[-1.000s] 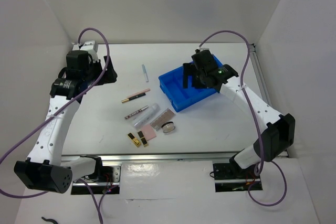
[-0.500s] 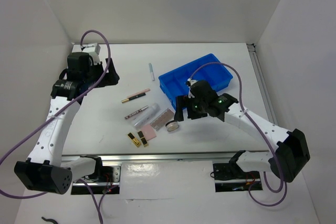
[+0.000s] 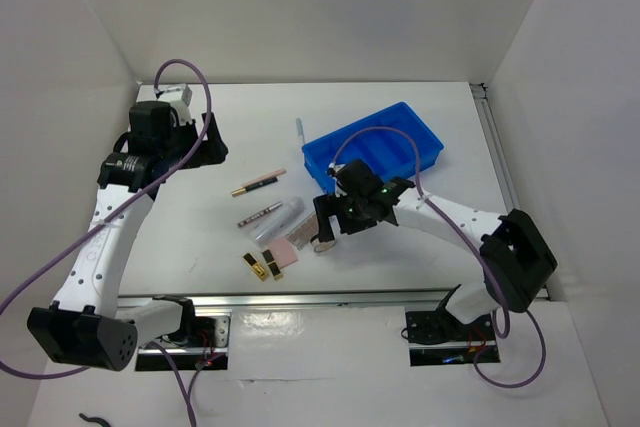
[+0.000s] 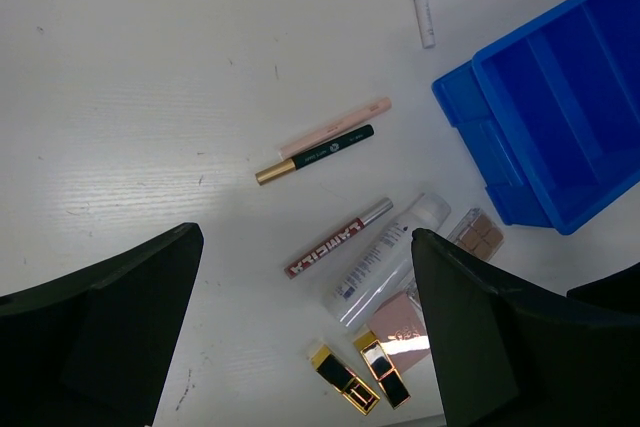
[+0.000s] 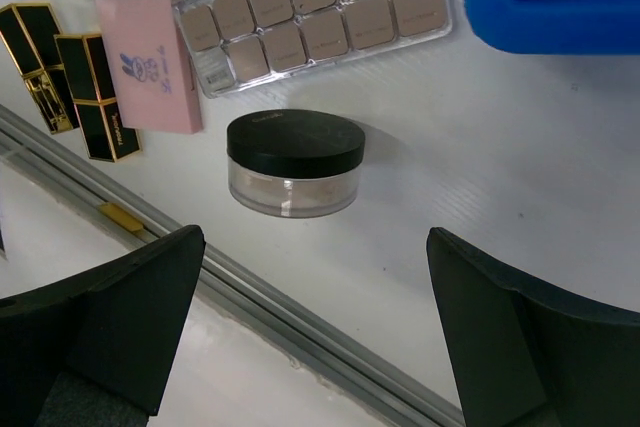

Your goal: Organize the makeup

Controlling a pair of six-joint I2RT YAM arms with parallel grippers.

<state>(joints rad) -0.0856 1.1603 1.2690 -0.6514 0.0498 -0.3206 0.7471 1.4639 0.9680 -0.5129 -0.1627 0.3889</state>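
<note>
**A:** What is changing on the worktop?

**B:** The right gripper (image 5: pixel 312 239), jaws spread wide and holding nothing, is swinging down from the blue tray (image 4: pixel 560 97). It is hovering over the round powder jar (image 5: pixel 295 162) near the near edge, just beside the clear eyeshadow palette (image 5: pixel 320 7).

**A:** And the left gripper (image 3: pixel 208 139)?

**B:** It is waiting toward the far-left corner, also spread wide. The jar is looking like the next pick.
</note>
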